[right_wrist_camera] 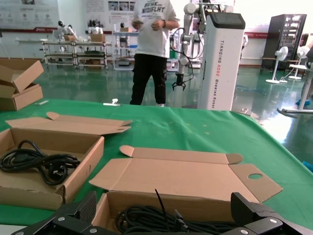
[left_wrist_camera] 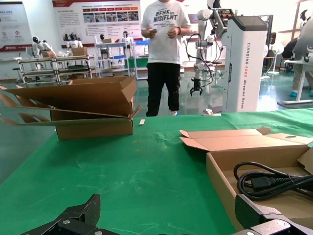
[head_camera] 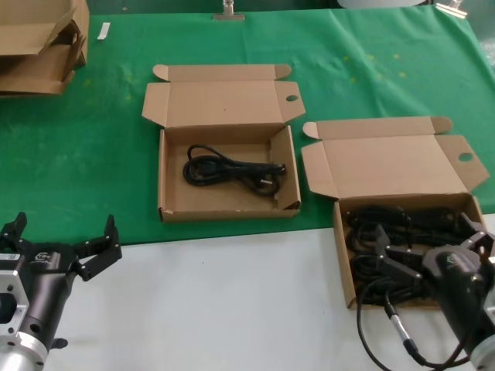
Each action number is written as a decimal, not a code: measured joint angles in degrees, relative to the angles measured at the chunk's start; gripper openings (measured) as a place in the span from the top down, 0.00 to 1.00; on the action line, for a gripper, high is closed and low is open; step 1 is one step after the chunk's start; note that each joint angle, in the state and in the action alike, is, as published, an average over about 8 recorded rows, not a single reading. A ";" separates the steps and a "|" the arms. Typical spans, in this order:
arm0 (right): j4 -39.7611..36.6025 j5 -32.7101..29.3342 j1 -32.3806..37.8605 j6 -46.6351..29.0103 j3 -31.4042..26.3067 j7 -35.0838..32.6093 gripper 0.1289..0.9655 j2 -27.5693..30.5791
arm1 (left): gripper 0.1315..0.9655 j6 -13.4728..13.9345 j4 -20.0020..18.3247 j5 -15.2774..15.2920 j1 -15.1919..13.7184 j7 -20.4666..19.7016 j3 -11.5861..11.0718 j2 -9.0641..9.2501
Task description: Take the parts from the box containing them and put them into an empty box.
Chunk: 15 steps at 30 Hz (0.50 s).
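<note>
The source box (head_camera: 342, 255) stands at the right on the table's front edge, lid open, with several black power cords (head_camera: 398, 220) coiled in it. My right gripper (head_camera: 428, 236) hangs open just above those cords (right_wrist_camera: 146, 220); in the right wrist view (right_wrist_camera: 164, 215) its fingers straddle the box and hold nothing. The receiving box (head_camera: 166, 178) sits in the middle of the green cloth and holds one cord (head_camera: 232, 170). My left gripper (head_camera: 66, 228) is open and empty at the front left, over the white table, apart from that box (left_wrist_camera: 220, 176).
Stacked open cardboard boxes (head_camera: 39, 46) lie at the far left back corner. Green cloth (head_camera: 93, 154) covers the back of the table, with white table surface (head_camera: 232, 294) in front. A person (right_wrist_camera: 149, 44) and a robot stand (right_wrist_camera: 220, 58) are beyond the table.
</note>
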 joint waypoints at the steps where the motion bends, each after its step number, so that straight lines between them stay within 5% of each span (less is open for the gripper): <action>1: 0.00 0.00 0.00 0.00 0.00 0.00 0.00 0.00 | 0.00 0.00 0.00 0.00 0.00 0.00 0.00 0.00; 15: 0.00 0.00 0.00 0.00 0.00 0.00 0.00 0.00 | 0.00 0.00 0.00 0.00 0.00 0.00 0.00 0.00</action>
